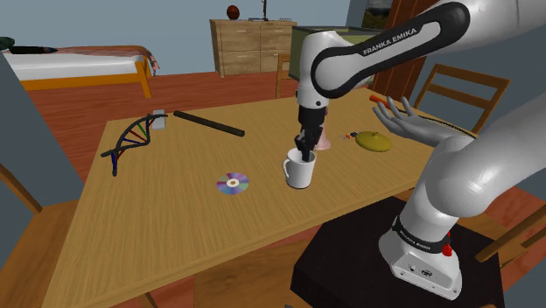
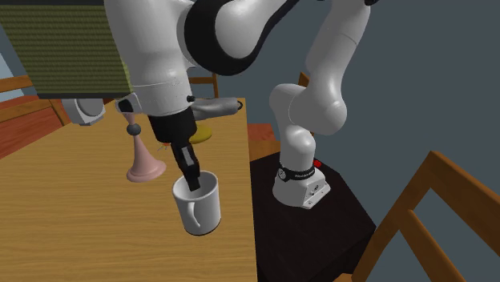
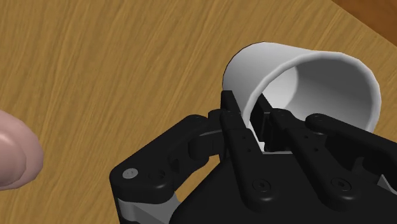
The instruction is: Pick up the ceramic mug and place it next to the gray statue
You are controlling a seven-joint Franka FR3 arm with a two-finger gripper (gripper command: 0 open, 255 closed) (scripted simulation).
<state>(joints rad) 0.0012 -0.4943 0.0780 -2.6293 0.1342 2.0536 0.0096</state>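
Grasp stage, carry not begun as far as I can judge. White mug stands upright near the middle of the tabletop, handle toward the second exterior view's camera. Cannot tell whether its base is touching the wood or just off it.

End effector comes down from above onto the mug's rim: one finger inside the cup, the other outside, clamped together on the wall. The wrist view shows the wall pinched between them.

Grey hand statue sits toward the shoulder view's right, well apart from the mug, with a pink stand near the mug on that side.

Left to do: lift, carry across, set down beside the statue, release.
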